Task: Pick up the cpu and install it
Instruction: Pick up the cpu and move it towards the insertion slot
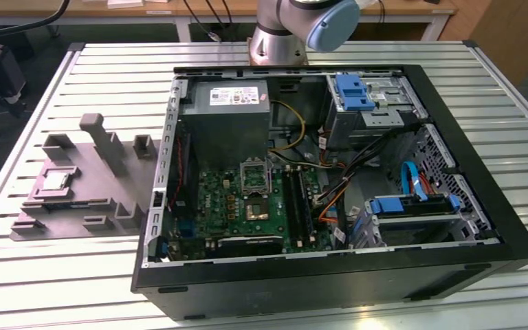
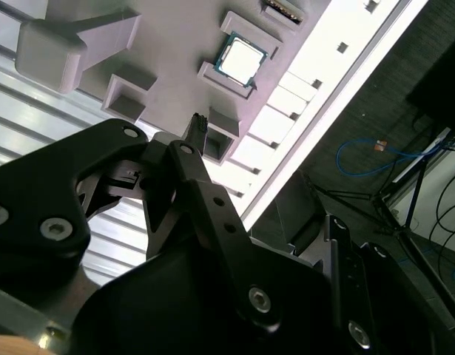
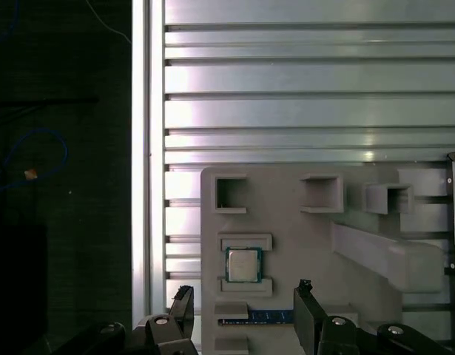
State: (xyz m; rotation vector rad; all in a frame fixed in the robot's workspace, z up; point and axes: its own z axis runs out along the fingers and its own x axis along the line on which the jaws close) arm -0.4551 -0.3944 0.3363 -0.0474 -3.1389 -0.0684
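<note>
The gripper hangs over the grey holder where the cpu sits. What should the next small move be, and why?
Probably lower straight toward the cpu. In the first wrist view the gripper is open and holds nothing, its fingers spread evenly to either side of the cpu, which lies flat in its recess in the grey holder, apart from the fingers. Only height seems left to close.

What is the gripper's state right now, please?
Gripper: open, holding nothing; the cpu lies untouched in the grey holder.
</note>
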